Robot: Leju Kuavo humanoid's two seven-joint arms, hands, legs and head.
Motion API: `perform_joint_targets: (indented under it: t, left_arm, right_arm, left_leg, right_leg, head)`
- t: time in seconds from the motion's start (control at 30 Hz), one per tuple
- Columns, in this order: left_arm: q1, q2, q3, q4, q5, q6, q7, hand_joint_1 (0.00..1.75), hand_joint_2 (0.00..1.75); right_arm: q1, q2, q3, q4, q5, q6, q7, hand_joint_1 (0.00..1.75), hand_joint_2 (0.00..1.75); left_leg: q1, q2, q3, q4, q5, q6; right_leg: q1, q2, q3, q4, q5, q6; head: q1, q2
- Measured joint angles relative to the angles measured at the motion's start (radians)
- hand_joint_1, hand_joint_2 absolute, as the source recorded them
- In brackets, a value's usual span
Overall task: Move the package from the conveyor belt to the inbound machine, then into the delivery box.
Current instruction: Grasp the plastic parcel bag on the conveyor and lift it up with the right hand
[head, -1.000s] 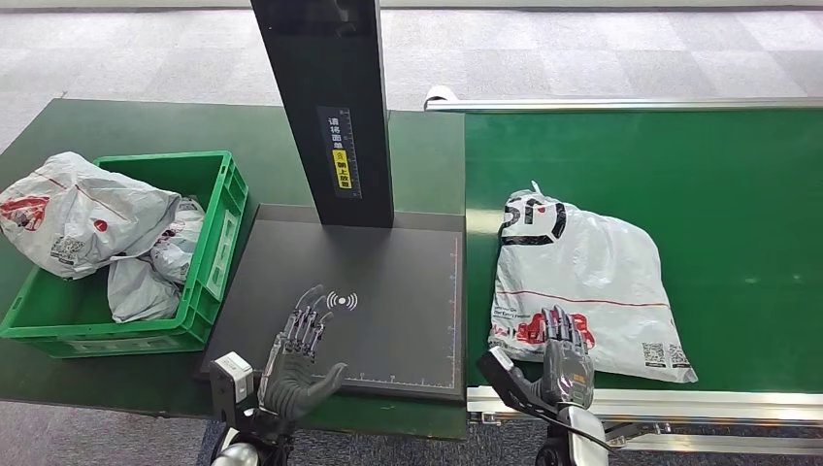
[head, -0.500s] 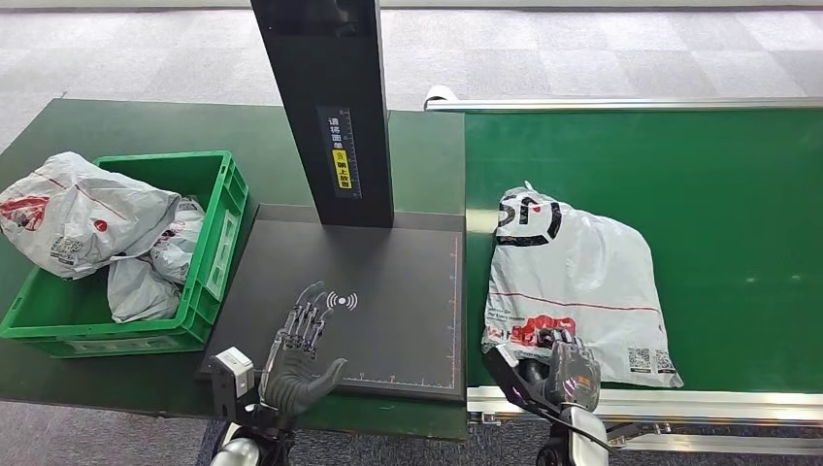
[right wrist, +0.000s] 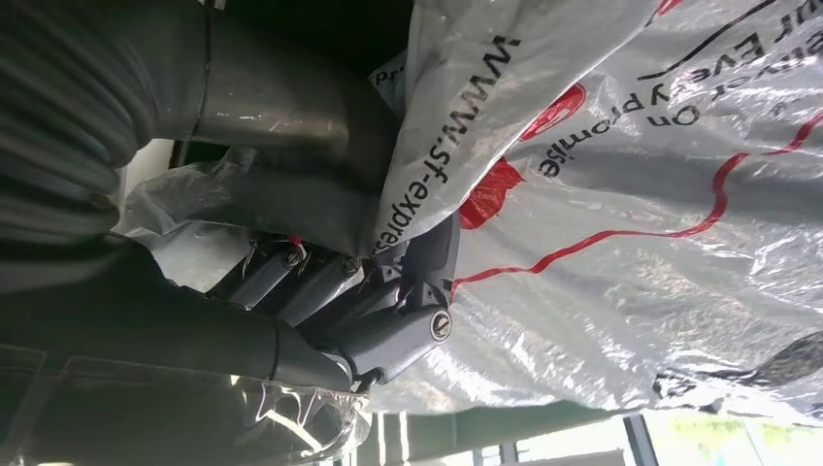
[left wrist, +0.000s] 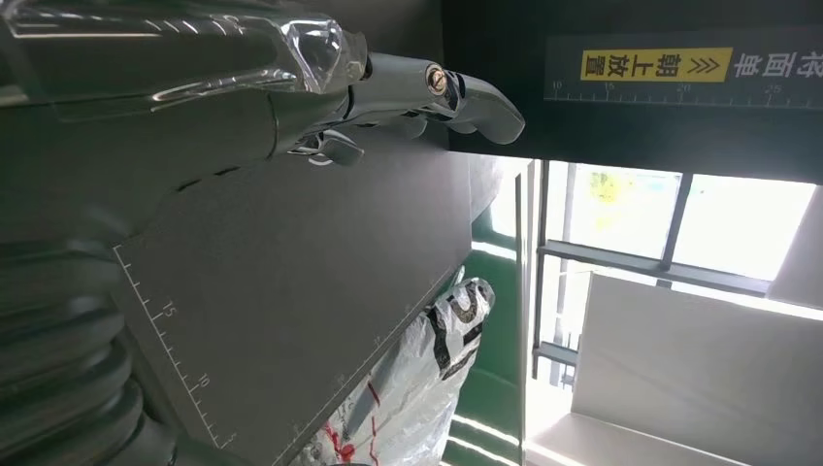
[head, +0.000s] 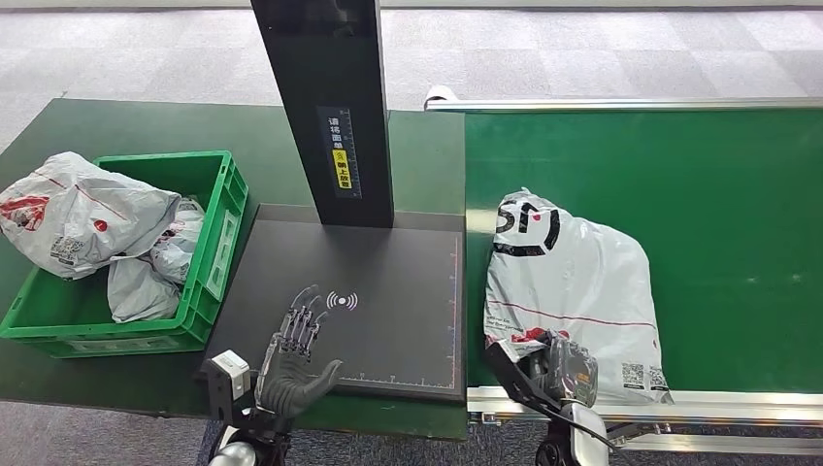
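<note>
Grey carpet tiles surround a dark green table (head: 116, 126) and, beside it, a green conveyor belt (head: 718, 194) with a silver rail along its near edge. On the table stands the black flat inbound machine (head: 388, 282) with its upright black column, and left of it a green plastic crate (head: 218, 243) holding several grey-white courier bags (head: 78, 214).

The white plastic courier package with red and black print (head: 573, 282) lies on the belt at its near left corner, just beside the machine's plate. The right hand (head: 558, 369) has its fingers curled into the package's near edge; the right wrist view shows film gathered between thumb and fingers, so it grips the bag. The left hand (head: 296, 345) hovers over the plate's near edge, fingers spread and holding nothing.

Assessment: the first step is in hand, the pick-up from the belt. The next move calls for lifting the bag clear of the rail and carrying it left onto the plate. Thin, slack film may slip from the grip.
</note>
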Motion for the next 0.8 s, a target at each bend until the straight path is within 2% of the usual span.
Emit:
perform_joint_targets:
  t: [0.07, 0.13, 0.27, 0.4, 0.53, 0.63, 0.73, 0.8]
  left_arm:
    - [0.0, 0.0, 0.001, 0.0, 0.0, 0.003, -0.004, 0.0, 1.75]
    - [0.001, 0.001, 0.002, 0.0, -0.007, 0.01, -0.016, 0.0, 1.75]
    - [0.004, 0.005, 0.009, -0.008, -0.036, 0.024, -0.044, 0.0, 1.75]
    - [0.009, 0.015, 0.026, -0.041, -0.102, 0.054, -0.074, 0.0, 1.75]
    - [0.008, 0.031, 0.066, -0.087, -0.133, 0.067, -0.079, 0.0, 1.75]
    - [0.008, 0.036, 0.082, -0.106, -0.139, 0.068, -0.079, 0.0, 1.75]
    - [0.008, 0.04, 0.097, -0.121, -0.165, 0.083, -0.083, 0.0, 1.75]
    - [0.007, 0.044, 0.118, -0.138, -0.187, 0.095, -0.086, 0.0, 1.75]
  right_arm:
    - [0.005, 0.005, 0.003, -0.019, -0.098, 0.062, -0.072, 1.75, 1.75]
    - [0.023, 0.011, 0.014, -0.081, -0.246, 0.167, -0.157, 1.75, 1.75]
    - [0.084, 0.016, 0.059, -0.295, -0.553, 0.368, -0.258, 1.75, 1.75]
    - [0.133, -0.012, 0.086, -0.521, -0.781, 0.473, -0.352, 1.75, 1.75]
    - [0.15, -0.057, 0.089, -0.693, -0.841, 0.521, -0.374, 1.75, 1.75]
    - [0.157, -0.073, 0.091, -0.758, -0.843, 0.527, -0.377, 1.75, 1.75]
    - [0.158, -0.088, 0.101, -0.796, -0.794, 0.505, -0.393, 1.75, 1.75]
    - [0.145, -0.104, 0.119, -0.819, -0.706, 0.474, -0.384, 1.75, 1.75]
  left_leg:
    - [0.0, 0.0, 0.0, 0.0, 0.0, 0.0]
    - [0.0, 0.0, 0.0, 0.0, 0.0, 0.0]
    - [0.0, 0.0, 0.0, 0.0, 0.0, 0.0]
    - [0.0, 0.0, 0.0, 0.0, 0.0, 0.0]
    - [0.0, 0.0, 0.0, 0.0, 0.0, 0.0]
    - [0.0, 0.0, 0.001, 0.0, 0.0, 0.0]
    - [0.0, 0.0, 0.0, 0.0, 0.0, 0.0]
    - [0.0, 0.001, 0.0, 0.0, 0.0, 0.0]
  right_leg:
    - [0.0, 0.0, 0.0, 0.0, 0.0, 0.0]
    - [0.0, 0.0, 0.0, 0.0, 0.0, 0.0]
    - [0.0, 0.0, 0.0, 0.0, 0.0, 0.0]
    - [0.0, 0.0, 0.0, 0.0, 0.0, 0.0]
    - [0.0, 0.0, 0.0, 0.0, 0.0, 0.0]
    - [0.0, 0.0, 0.0, 0.0, 0.0, 0.0]
    - [0.0, 0.0, 0.0, 0.0, 0.0, 0.0]
    - [0.0, 0.0, 0.001, 0.0, 0.0, 0.0]
  head:
    - [0.0, 0.0]
    - [0.0, 0.0]
    - [0.0, 0.0]
    - [0.0, 0.0]
    - [0.0, 0.0]
    - [0.0, 0.0]
    - [0.0, 0.0]
    - [0.0, 0.0]
